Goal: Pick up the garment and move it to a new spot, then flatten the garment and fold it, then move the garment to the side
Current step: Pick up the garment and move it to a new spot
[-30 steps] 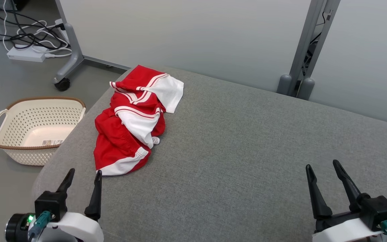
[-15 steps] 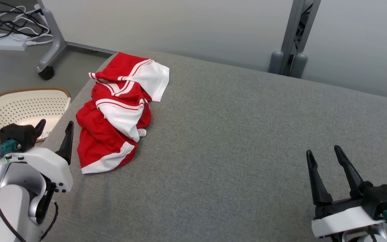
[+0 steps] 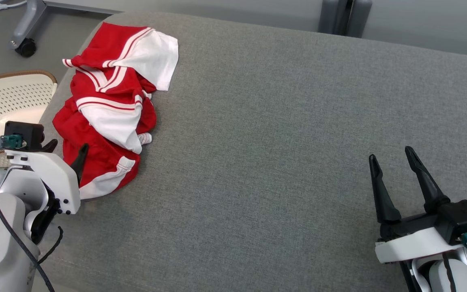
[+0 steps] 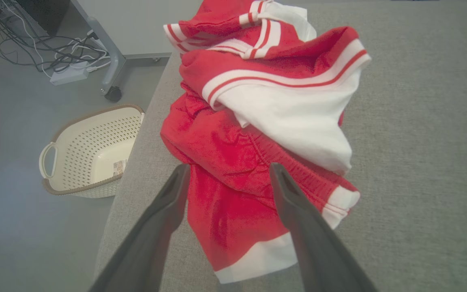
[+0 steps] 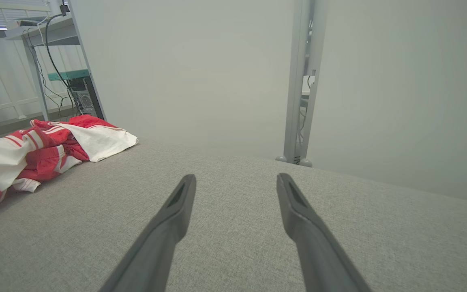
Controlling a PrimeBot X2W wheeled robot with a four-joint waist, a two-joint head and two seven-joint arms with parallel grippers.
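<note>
The red and white garment (image 3: 108, 109) lies crumpled on the grey cushion (image 3: 266, 134), directly in front of my left gripper (image 3: 68, 145). Its lower red part shows between my two left fingers, which stand wide apart and hold nothing; whether they touch the cloth I cannot tell. My right gripper (image 3: 390, 153) is well apart from it, also wide open and empty. A cream basket (image 3: 2, 97) stands on the floor, to the left of my left fingers.
</note>
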